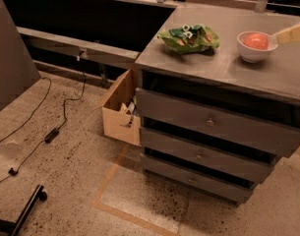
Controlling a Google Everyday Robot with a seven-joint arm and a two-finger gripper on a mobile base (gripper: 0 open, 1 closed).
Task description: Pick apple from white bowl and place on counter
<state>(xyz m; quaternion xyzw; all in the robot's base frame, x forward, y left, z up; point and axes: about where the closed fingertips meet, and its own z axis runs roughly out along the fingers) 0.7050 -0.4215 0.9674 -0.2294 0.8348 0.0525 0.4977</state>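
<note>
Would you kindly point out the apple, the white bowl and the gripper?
apple [256, 41]: camera view, its top.
white bowl [254, 56]: camera view, front wall.
gripper [287, 35]: camera view, pale tip at right edge, beside the bowl.

My gripper [293, 33], pale and matt, sits at the far right beside the smooth, glazed-looking white bowl [251, 56]. The apple [256, 41] has smooth skin. The counter [228, 69] is matt grey, the bag [189, 38] crinkled shiny plastic, the box [116, 118] plain cardboard, the floor [154, 200] speckled stone.
</note>
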